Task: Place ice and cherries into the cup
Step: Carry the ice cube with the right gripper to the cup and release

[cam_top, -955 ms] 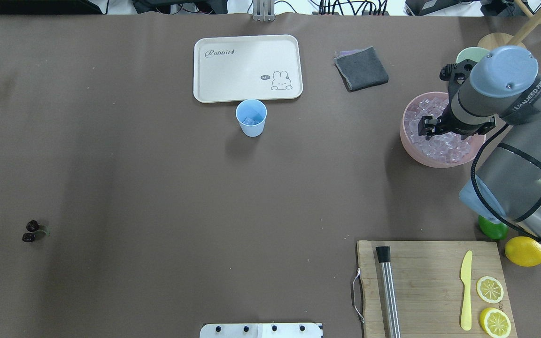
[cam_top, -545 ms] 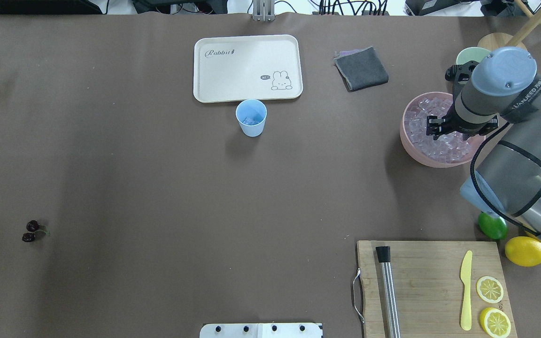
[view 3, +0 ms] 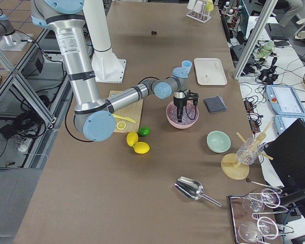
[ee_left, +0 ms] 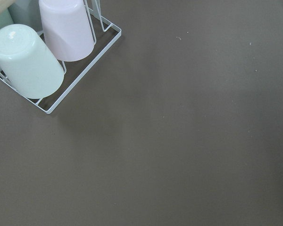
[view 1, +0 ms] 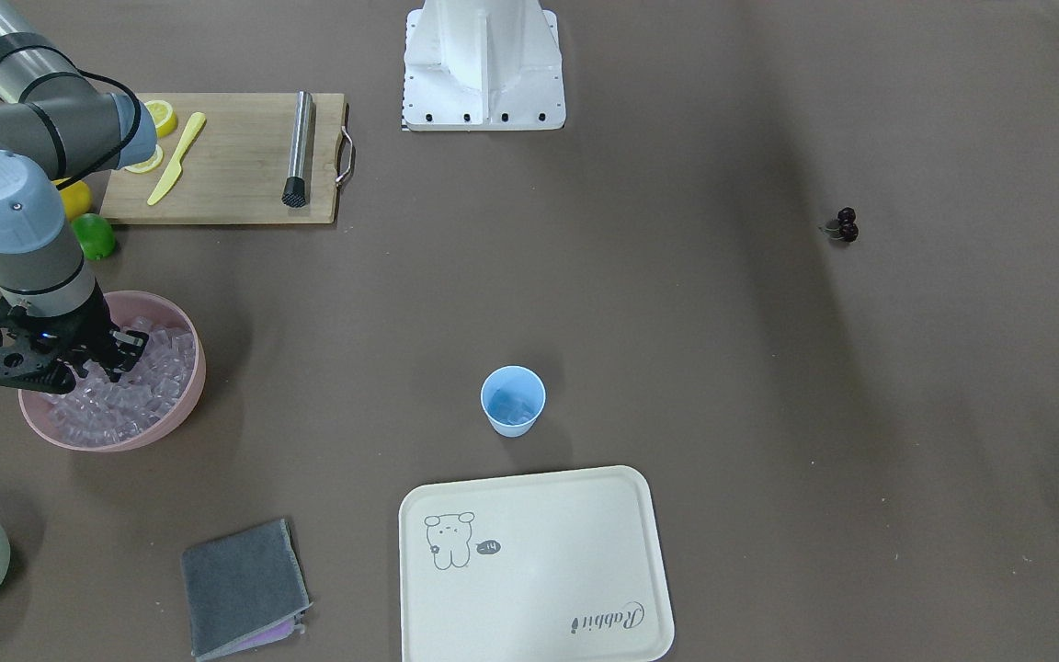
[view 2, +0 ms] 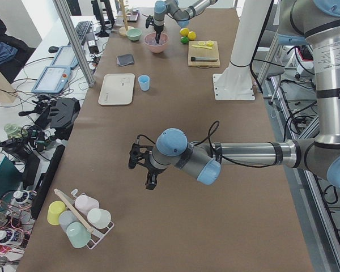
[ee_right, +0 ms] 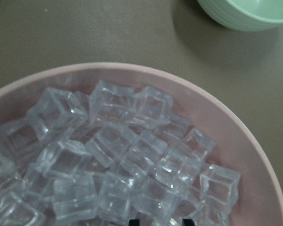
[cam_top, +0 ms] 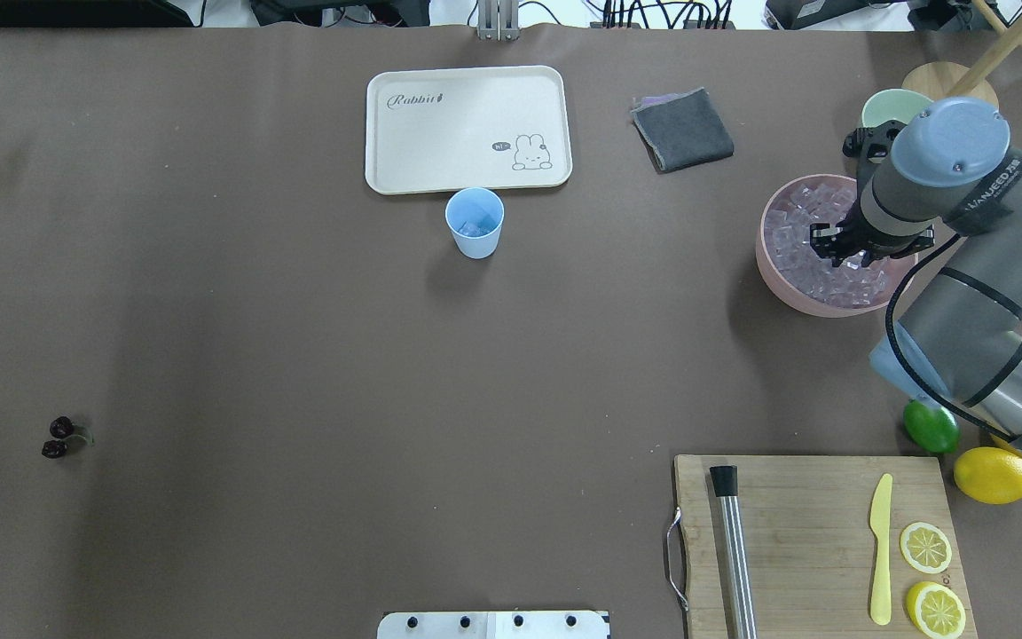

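Observation:
The light-blue cup (cam_top: 475,222) stands upright just in front of the tray, with a few cubes of ice in it. Many more ice cubes (ee_right: 113,141) fill the pink bowl (cam_top: 773,284) at the right. My right gripper (cam_top: 850,259) hangs low over the middle of that bowl. Its two fingertips (ee_right: 134,221) show apart at the bottom edge of the right wrist view, touching the top cubes, so it is only partly closed. The cherries (cam_top: 58,437) lie alone far to the left. My left gripper (view 2: 149,181) hovers over bare table; I cannot tell its state.
A pale green bowl (cam_top: 884,106) sits just behind the pink bowl. A cream tray (cam_top: 467,129) and a grey cloth (cam_top: 682,130) lie at the back. A cutting board (cam_top: 813,541) carries a muddler, knife and lemon slices, with a lime (cam_top: 931,428) and lemon (cam_top: 992,475) beside it.
My right gripper has shifted from the bowl's left part towards its middle and dropped closer to the ice. The cup and cherries have stayed put.

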Motion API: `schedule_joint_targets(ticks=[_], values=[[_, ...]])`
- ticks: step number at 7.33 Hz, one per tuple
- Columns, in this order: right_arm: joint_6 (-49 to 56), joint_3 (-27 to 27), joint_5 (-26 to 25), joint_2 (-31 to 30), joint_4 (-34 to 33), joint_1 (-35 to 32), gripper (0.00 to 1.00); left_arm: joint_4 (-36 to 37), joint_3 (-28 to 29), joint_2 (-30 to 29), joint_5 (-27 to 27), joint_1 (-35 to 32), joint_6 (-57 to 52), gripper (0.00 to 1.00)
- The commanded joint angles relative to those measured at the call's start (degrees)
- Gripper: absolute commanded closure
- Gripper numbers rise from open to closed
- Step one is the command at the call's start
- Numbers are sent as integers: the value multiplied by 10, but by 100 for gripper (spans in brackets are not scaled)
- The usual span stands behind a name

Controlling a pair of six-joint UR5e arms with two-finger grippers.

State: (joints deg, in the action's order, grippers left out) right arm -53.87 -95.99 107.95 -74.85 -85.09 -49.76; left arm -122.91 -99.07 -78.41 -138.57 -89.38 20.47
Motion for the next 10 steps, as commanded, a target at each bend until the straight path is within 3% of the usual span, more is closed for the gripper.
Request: schedule_joint_targets(ticks=[1, 2, 3, 4, 5, 6, 7, 8, 10], values=[[2, -9, 3, 6, 3, 0, 75, 0, 2, 0, -2, 1, 0, 2], [3, -34, 15, 7, -15, -12, 75, 0, 2, 0, -2, 2, 0, 2], [8, -74, 46, 30, -76, -33, 75, -1, 2, 0, -2, 2, 0, 2], [0, -94, 59, 104, -180, -33, 75, -1, 3, 0, -2, 1, 0, 2], [-43, -86, 56, 174, -231, -12, 75, 0, 2, 0, -2, 1, 0, 2], [-127, -52, 54, 230, -223, 14, 75, 0, 1, 2, -3, 1, 0, 2], [-212, 26, 41, 316, -211, 48, 75, 0, 4, 3, -3, 1, 0, 2], [-281, 143, -12, 420, -196, 88, 74, -1, 2, 3, -3, 1, 0, 2], [-365, 309, -30, 493, -79, 113, 73, 0, 3, 3, -1, 0, 0, 2]])
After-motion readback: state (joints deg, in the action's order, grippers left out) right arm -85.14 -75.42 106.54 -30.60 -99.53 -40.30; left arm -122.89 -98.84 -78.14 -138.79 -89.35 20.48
